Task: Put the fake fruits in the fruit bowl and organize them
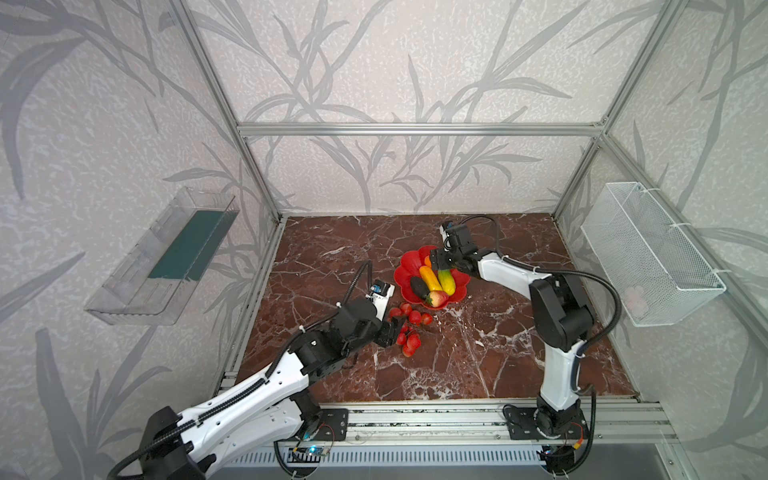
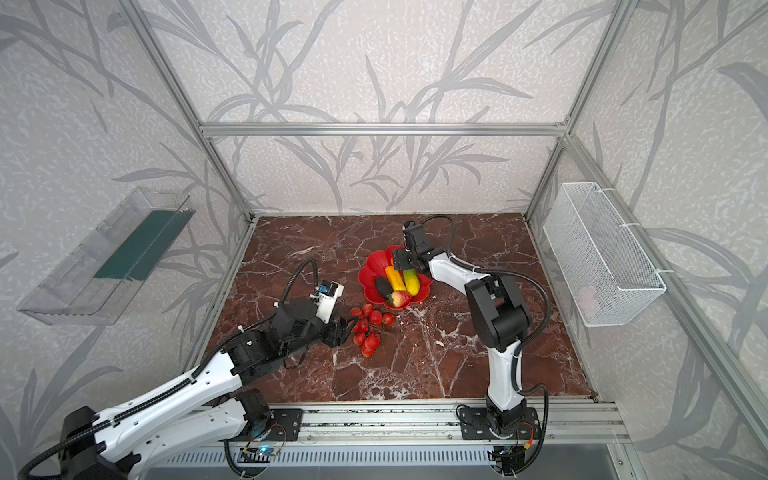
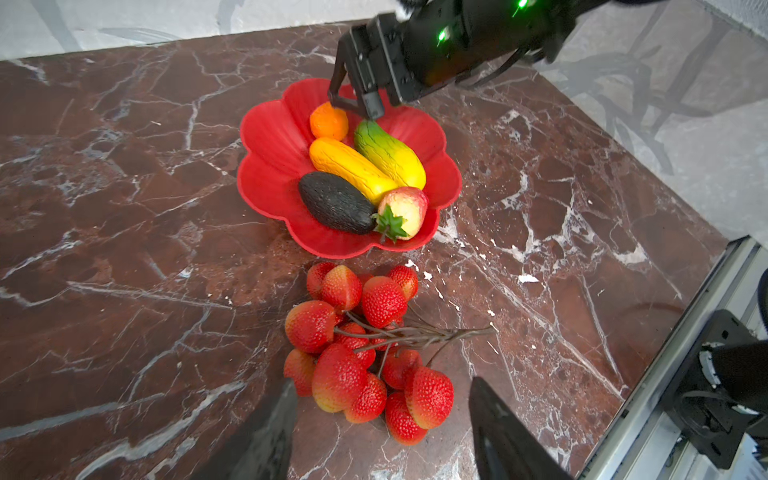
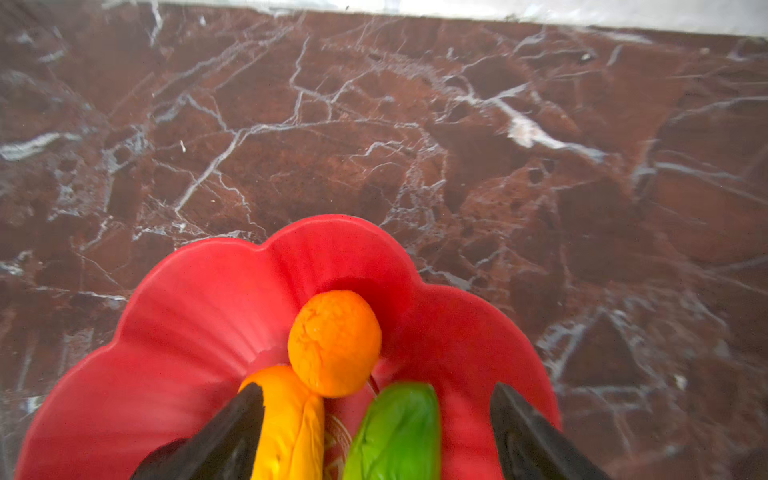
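Your left arm (image 1: 257, 390) and right arm (image 1: 557, 374) have white shells and black joints; ribbed black cables (image 1: 617, 305) loop alongside; the fingers (image 3: 270, 432) are black wedges; green lights (image 3: 441, 36) glow on your right wrist.

Leaf-patterned grey walls (image 1: 415, 62) and an aluminium frame (image 1: 415, 129) enclose a red-brown marble tabletop (image 1: 457, 357).

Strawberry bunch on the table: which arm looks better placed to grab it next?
Left, probably. The left arm's open jaws hover above the strawberry bunch, which lies on the marble tabletop just outside the fruit bowl. The right arm hangs over the bowl's far side, above the green-yellow fruit inside.
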Controlling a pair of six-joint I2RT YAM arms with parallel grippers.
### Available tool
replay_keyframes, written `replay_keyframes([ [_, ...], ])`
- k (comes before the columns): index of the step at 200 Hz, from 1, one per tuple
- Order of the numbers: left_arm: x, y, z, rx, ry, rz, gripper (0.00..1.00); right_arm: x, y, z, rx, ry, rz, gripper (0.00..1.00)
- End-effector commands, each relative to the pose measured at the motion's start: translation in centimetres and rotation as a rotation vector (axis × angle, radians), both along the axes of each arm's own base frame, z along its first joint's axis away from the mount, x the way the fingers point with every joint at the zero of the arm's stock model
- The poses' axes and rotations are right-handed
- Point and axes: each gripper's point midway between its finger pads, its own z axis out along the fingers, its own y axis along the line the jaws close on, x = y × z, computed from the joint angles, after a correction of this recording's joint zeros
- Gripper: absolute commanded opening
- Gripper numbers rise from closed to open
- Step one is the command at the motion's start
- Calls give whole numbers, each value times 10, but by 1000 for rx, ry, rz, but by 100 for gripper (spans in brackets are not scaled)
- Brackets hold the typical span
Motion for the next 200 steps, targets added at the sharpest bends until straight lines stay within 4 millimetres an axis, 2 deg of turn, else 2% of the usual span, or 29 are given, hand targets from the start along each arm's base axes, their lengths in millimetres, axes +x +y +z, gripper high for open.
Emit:
replay_keyframes([
  [1,-1,-28,13,55,-94,-108,65,-20,-12,52,105,-99,-28,90],
  [2,-1,-30,12,62,-96,-113,65,-21,-13,48,103,-91,-29,90],
  [4,-2,-32,11,74,-100,-121,65,-25,-15,58,113,-109,-29,91],
  [7,-2,-36,9,91,-105,-134,64,-29,-17,62,121,-116,-30,92],
  [17,-6,-48,2,147,-116,-182,63,-46,-22,64,137,-113,-27,93],
  [45,-16,-77,-25,280,-95,-302,58,-89,-38,57,161,-83,-19,97],
  [79,-19,-90,-52,373,-83,-347,54,-124,-54,54,155,-63,-13,98],
  [109,-15,-92,-67,405,-87,-338,54,-135,-65,60,132,-77,-23,99],
  [158,-6,-94,-94,475,-63,-318,50,-142,-69,62,144,-77,-29,100],
  [200,1,-89,-109,543,-38,-266,37,-143,-71,64,143,-83,-31,100],
])
